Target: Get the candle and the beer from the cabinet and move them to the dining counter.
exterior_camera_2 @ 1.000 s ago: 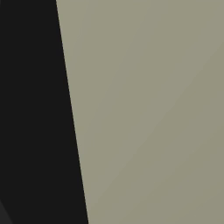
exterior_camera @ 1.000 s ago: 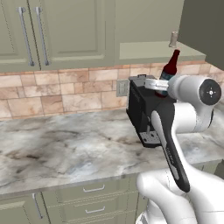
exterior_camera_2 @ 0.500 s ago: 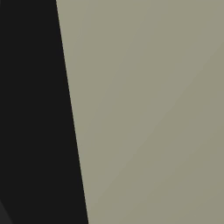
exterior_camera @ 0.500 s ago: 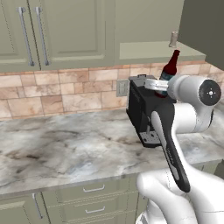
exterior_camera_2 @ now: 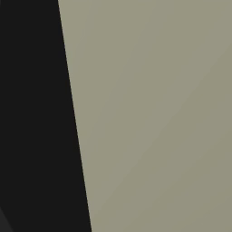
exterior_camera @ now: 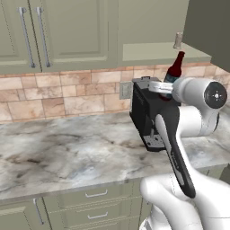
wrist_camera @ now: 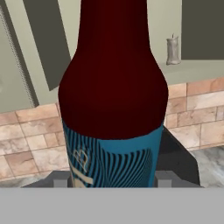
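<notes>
**Cabinet shelf and marbled table**

The open cabinet [exterior_camera: 152,27] has a pale sage-green shelf [exterior_camera: 157,51] with the candle [exterior_camera: 178,40] standing upright on it, toward its right end. Below it, against the tan stone-tile backsplash [exterior_camera: 67,92], runs the grey-white marbled table [exterior_camera: 67,152], its veined top showing bare to the left of the arm.
</notes>
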